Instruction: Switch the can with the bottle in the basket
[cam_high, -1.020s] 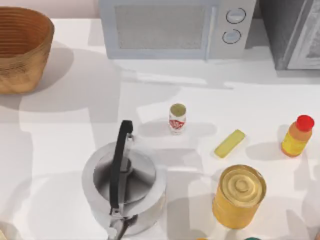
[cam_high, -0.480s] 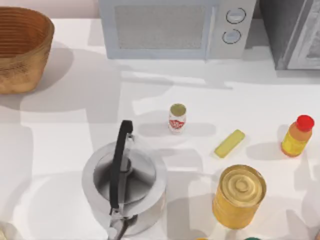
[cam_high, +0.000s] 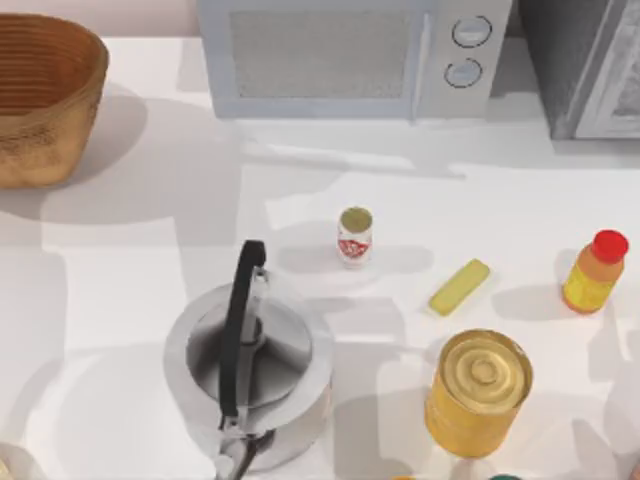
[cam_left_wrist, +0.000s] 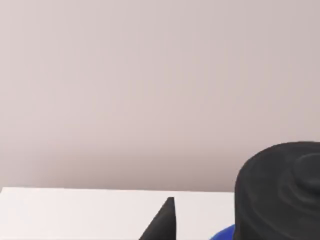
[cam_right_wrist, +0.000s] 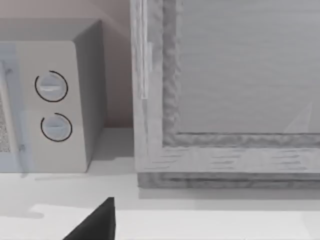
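Observation:
The can (cam_high: 355, 236), slim and white with a red label and a dull gold top, stands upright near the middle of the table. At the right edge the yellow-orange bottle (cam_high: 594, 272) with its red cap stands on the table. The brown wicker basket (cam_high: 45, 95) sits at the far left corner, and the part of its inside that I see holds nothing. A dark tip of my left gripper (cam_left_wrist: 162, 225) rises at the edge of the left wrist view, facing a bare wall. A dark tip of my right gripper (cam_right_wrist: 95, 222) faces the microwave and a grey cabinet.
A steel kettle (cam_high: 247, 385) with a black handle stands front and centre. A large gold tin (cam_high: 478, 392) and a flat yellow bar (cam_high: 459, 287) lie between the can and the bottle. A microwave (cam_high: 350, 55) and a grey cabinet (cam_high: 590, 65) line the back. A black cylinder (cam_left_wrist: 280, 192) is near my left wrist.
No object has moved. Only the shadows on the table around the can have shifted slightly.

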